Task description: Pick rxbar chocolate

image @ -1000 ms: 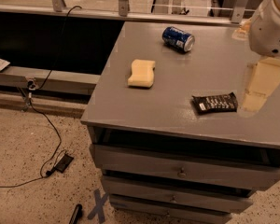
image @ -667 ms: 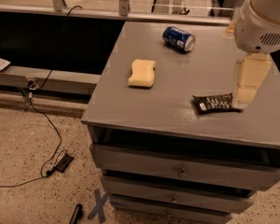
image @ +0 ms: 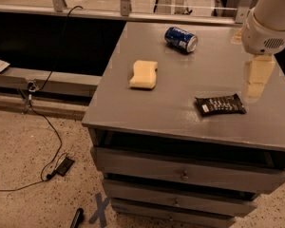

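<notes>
The rxbar chocolate (image: 220, 104) is a flat bar in a dark wrapper with white print. It lies flat on the grey cabinet top (image: 180, 110), near the front right. My gripper (image: 254, 90) hangs pale yellow below the white wrist (image: 267, 32). It is just right of the bar and slightly behind it, a little above the surface, and does not touch the bar. Nothing shows in its hold.
A pale yellow sponge (image: 144, 74) lies left of centre on the top. A blue soda can (image: 181, 39) lies on its side at the back. Drawers (image: 184, 175) sit below the top. A cable (image: 52, 141) and blue tape cross (image: 100, 210) are on the floor at left.
My gripper has moved a little back from the front edge and slightly left, staying right of the bar. The bar, sponge and can have not moved.
</notes>
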Motion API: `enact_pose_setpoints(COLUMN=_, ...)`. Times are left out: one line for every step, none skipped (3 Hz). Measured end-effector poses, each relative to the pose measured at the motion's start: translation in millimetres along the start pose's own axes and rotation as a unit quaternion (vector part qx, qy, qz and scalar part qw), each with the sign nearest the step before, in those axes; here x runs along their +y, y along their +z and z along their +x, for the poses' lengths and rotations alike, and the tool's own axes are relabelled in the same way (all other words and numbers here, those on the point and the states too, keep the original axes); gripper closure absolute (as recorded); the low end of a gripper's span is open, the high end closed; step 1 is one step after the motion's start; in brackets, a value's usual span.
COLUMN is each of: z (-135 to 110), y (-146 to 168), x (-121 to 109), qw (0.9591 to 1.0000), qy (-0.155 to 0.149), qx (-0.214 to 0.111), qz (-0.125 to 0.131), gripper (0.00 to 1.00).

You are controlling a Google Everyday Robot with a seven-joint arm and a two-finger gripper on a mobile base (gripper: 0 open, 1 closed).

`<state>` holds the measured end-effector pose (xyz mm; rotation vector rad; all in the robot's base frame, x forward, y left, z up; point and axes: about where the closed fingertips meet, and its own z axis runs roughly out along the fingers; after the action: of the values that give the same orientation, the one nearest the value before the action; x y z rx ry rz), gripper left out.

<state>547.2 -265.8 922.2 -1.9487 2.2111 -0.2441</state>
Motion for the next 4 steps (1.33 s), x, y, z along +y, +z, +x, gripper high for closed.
enact_pose_setpoints(z=18.7, y=25.3, x=-8.2, qw=0.9997, qy=0.016, qx=-0.011, qz=-0.015, gripper=0.0)
enact_pose_setpoints(z=31.1, y=43.7, x=-7.1, qw=0.9988, qy=0.029, qx=-0.027, qz=-0.029, gripper=0.0)
enact_pose_setpoints(z=28.9, y=50.3, x=3.5, qw=0.9984, qy=0.019, qx=-0.042, qz=-0.033, gripper=0.0)
enact_pose_setpoints(z=25.2, y=64.0, x=25.3, qw=0.9974, qy=0.007, qx=-0.05, qz=-0.051, gripper=0.0)
